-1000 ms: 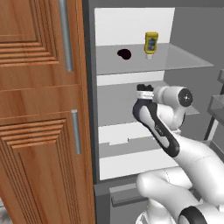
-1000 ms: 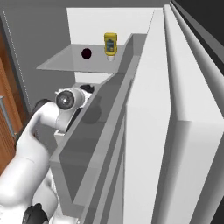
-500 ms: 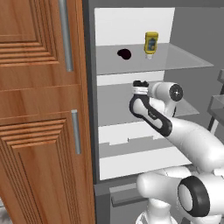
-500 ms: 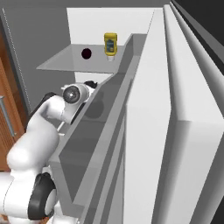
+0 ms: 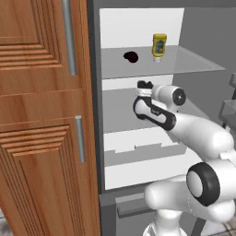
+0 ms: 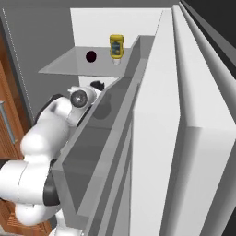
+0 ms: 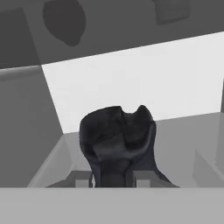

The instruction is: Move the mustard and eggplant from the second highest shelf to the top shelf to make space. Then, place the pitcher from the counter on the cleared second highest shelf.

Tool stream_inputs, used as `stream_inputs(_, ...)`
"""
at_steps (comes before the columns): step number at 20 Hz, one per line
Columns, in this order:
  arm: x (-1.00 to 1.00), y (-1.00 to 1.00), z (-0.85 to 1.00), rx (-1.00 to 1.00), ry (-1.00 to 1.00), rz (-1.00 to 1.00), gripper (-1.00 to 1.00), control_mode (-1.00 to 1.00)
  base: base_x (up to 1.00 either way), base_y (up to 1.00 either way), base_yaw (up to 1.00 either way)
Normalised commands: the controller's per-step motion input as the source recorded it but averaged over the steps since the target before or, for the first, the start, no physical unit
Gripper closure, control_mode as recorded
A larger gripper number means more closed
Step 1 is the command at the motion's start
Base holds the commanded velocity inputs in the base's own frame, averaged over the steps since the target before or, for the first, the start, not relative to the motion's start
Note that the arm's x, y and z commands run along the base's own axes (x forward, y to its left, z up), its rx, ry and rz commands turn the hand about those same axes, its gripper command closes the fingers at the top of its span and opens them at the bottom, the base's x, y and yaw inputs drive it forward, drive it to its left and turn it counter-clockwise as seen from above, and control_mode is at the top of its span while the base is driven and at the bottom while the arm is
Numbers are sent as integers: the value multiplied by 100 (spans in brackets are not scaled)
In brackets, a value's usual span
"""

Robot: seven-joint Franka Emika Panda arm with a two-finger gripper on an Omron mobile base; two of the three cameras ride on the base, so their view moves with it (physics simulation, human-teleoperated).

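Note:
The yellow mustard [image 5: 159, 45] [image 6: 116, 46] stands upright on the top shelf [image 5: 189, 63], with the small dark eggplant [image 5: 131, 57] [image 6: 91, 56] lying to its left. Just under that shelf my gripper [image 5: 144, 88] [image 6: 97, 85] reaches into the fridge above the second highest shelf [image 5: 117, 113]. In the hand view my gripper [image 7: 114, 177] is shut on the dark pitcher [image 7: 116, 140], whose flared rim rises between the fingers over the grey shelf panel [image 7: 192, 140]. Seen from below through the top shelf, the eggplant [image 7: 64, 22] is a dark blot.
Tall wooden cabinet doors [image 5: 41, 115] flank the fridge on the left. The open fridge door [image 6: 184, 138] with grey door shelves stands close on the right. A white drawer bin [image 5: 138, 150] sits below the second highest shelf.
The hand with the pitcher has moved a little left and deeper into the fridge, and the forearm has swung higher. Mustard and eggplant have not moved.

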Motion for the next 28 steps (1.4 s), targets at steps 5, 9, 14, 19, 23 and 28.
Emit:
stream_inputs(5,34,0,0,0,-8,0,100,-100,0,0,0)
stream_inputs(9,34,0,0,0,-3,0,100,-100,0,0,0)
stream_inputs(14,23,-4,-1,0,0,0,100,-100,0,0,0)
stream_inputs(19,15,-12,-11,0,1,0,100,-100,0,0,0)
stream_inputs(23,20,-16,-12,0,2,0,100,-100,0,0,0)
stream_inputs(28,18,-6,-16,0,4,0,100,-100,0,0,0)
